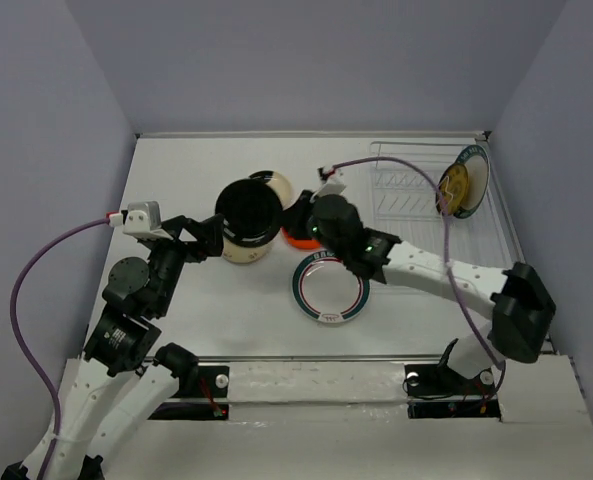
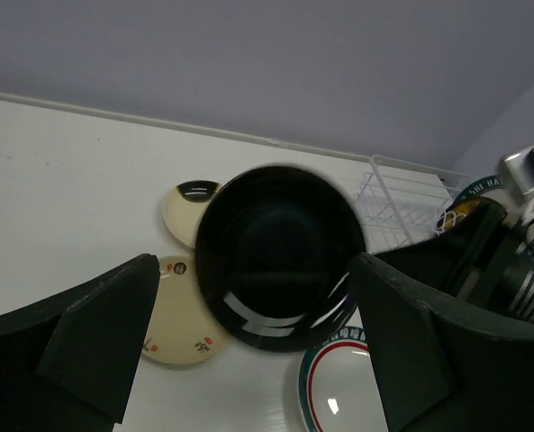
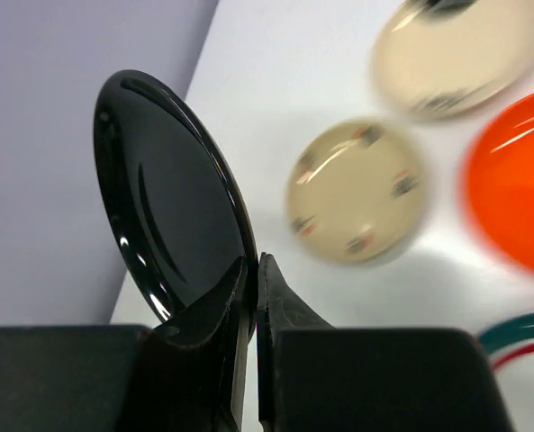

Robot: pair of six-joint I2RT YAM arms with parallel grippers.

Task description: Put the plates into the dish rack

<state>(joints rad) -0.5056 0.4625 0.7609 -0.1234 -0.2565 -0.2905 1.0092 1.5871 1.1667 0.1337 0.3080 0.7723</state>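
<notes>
My right gripper (image 1: 288, 216) is shut on the rim of the black plate (image 1: 248, 210) and holds it tilted up above the table; the pinch shows in the right wrist view (image 3: 256, 270) on the plate (image 3: 167, 198). Below it lie two cream plates (image 1: 277, 184) (image 1: 244, 252), an orange-red plate (image 1: 296, 238) and a teal-rimmed white plate (image 1: 328, 288). The white wire dish rack (image 1: 416, 190) at the back right holds an amber-yellow plate (image 1: 456, 190) and a teal-rimmed plate (image 1: 474, 170) on edge. My left gripper (image 1: 211, 240) is open and empty, just left of the black plate (image 2: 280, 256).
Grey walls close the table at the back and both sides. The rack's left slots (image 2: 402, 202) are unfilled. A purple cable (image 1: 416, 170) arches from the right wrist over the rack. The left arm's body (image 1: 136, 285) stands at the left.
</notes>
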